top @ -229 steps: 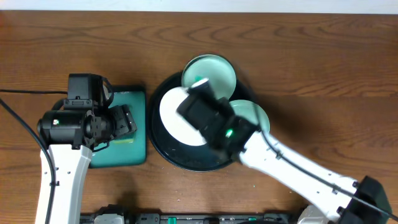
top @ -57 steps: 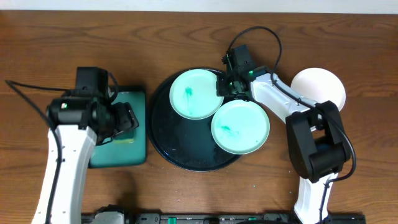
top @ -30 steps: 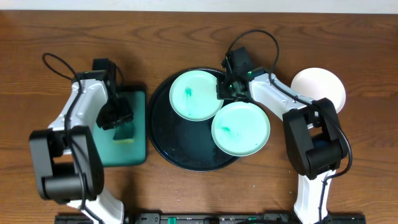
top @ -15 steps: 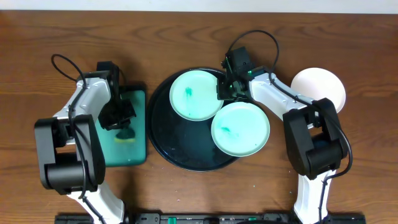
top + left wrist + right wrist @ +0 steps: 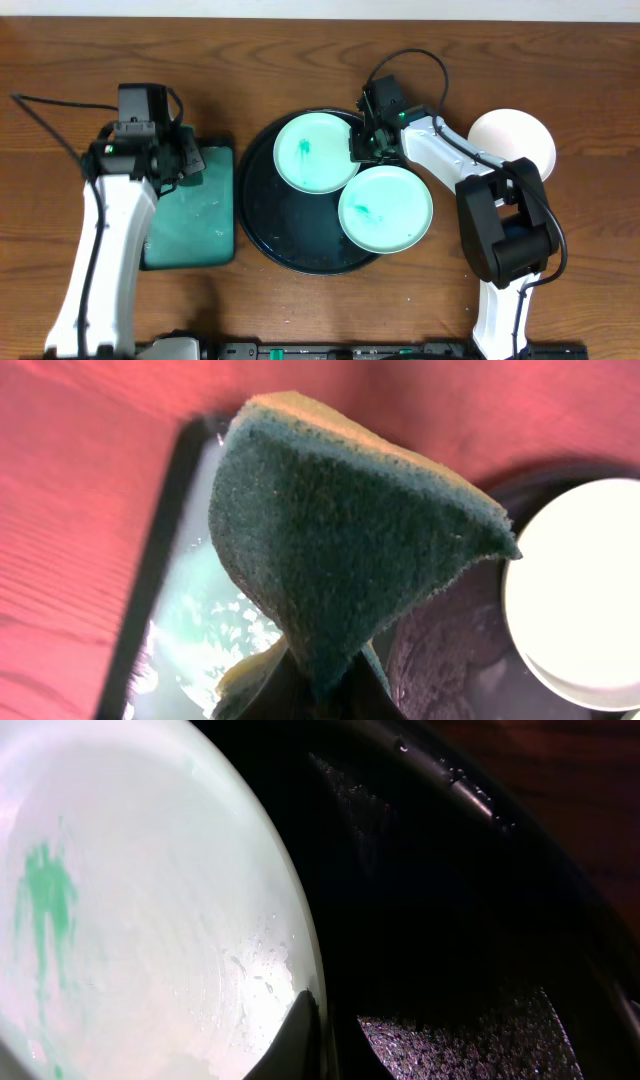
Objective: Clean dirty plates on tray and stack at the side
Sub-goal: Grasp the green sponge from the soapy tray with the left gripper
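The left gripper (image 5: 186, 163) is clamped on a sponge (image 5: 340, 540), pinched low down so that its dark scrubbing face stands up and fans out above the fingers. It hangs over the far end of the green tray (image 5: 190, 225), which lies toward the left edge of the worktop.

The black tray (image 5: 275, 235) sits in the middle of the worktop with two plates on it. The far green plate (image 5: 312, 155) lies toward the far edge and carries a smear (image 5: 303, 148) left of its centre. The near green plate (image 5: 386, 208) lies toward the right and near edges and appears to overlap the first one's rim. A white plate (image 5: 515, 140) rests off the tray, near the right edge (already at the side, by the look of it).

The move to come turns on one thing: the far green plate lies directly to the right of the sponge, just past the black tray's left rim, so the left arm is the one to wipe it. The right gripper (image 5: 362, 143) is at that plate's right rim. One finger (image 5: 300, 1025) touches the edge in the wrist view, but I cannot tell whether the pair is closed on it.
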`<state>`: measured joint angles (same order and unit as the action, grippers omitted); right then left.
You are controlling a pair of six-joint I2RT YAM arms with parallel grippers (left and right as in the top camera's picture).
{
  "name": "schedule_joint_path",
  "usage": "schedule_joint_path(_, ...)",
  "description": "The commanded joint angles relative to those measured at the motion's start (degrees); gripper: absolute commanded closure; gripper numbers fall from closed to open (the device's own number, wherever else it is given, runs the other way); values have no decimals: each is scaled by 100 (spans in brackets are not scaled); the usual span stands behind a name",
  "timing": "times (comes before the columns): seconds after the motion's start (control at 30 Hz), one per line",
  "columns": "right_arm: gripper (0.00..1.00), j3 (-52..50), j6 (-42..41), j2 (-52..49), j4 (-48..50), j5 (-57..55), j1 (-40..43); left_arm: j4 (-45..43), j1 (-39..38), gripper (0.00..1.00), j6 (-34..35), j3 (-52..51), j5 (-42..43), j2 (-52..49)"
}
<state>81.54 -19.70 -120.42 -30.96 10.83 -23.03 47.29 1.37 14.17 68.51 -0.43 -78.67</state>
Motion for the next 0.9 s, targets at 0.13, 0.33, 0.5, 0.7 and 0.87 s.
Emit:
schedule_joint_path(0.13, 99, -114, 221, -133, -234, -68, 20, -260, -592, 93, -540, 0, -1200, 922)
schedule_joint_path(0.33, 99, -114, 221, -133, -267, -68, 4, -260, -848, 93, -713, 0, -1593, 1106)
schedule_joint_path(0.5, 99, -114, 223, -133, -313, -70, 7, -267, -857, 93, -758, 0, -1687, 1104)
schedule_joint_path(0.7, 99, -114, 260, -133, -313, -70, 0, -264, -857, 93, -798, 0, -1690, 1104)
schedule_joint_path(0.87, 99, -114, 262, -133, -306, -70, 0, -258, -857, 93, -778, 0, -1681, 1095)
